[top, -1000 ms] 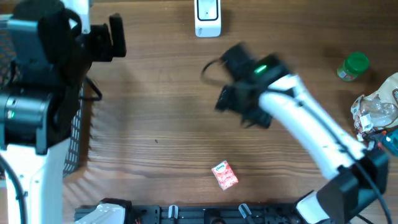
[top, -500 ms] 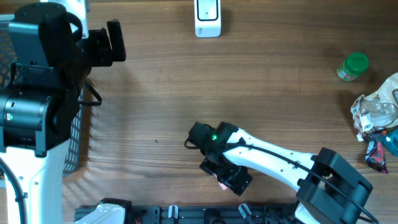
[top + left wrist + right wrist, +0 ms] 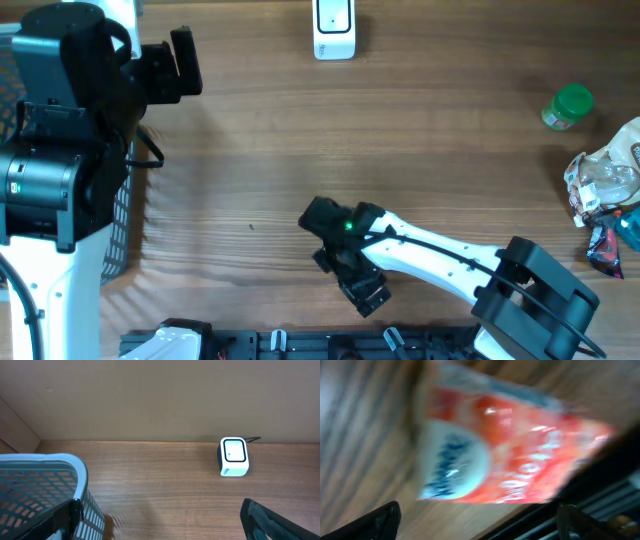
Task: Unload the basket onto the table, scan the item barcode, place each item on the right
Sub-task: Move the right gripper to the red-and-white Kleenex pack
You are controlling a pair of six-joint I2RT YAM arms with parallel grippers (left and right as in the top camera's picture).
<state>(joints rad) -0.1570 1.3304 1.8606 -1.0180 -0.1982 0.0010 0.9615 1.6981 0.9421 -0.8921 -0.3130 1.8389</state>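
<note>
My right hand [image 3: 481, 524] hangs low over the packet [image 3: 495, 455] with its fingers spread wide, one at each bottom corner of the wrist view, gripping nothing. The packet lies flat on the counter [image 3: 250, 180] near the front edge. From overhead the hand hides it entirely.

It is a small red-and-white sachet in glossy film, blurred in the wrist view. I judge it very light, soft and crinkly, with a slick skin that could squirt out of a hard pinch. Because it lies flat, there is little side wall to catch, so I would bring the fingertips right down to the wood and close across its narrower width, near the middle, firmly enough to buckle it slightly. I see no barcode on the upper face. It may be underneath, so the hold should leave both faces showing.

The scanner [image 3: 334, 28] stands well apart at the far edge. My left hand [image 3: 178, 66] is parked by the basket [image 3: 45, 485], fingers apart and empty.
</note>
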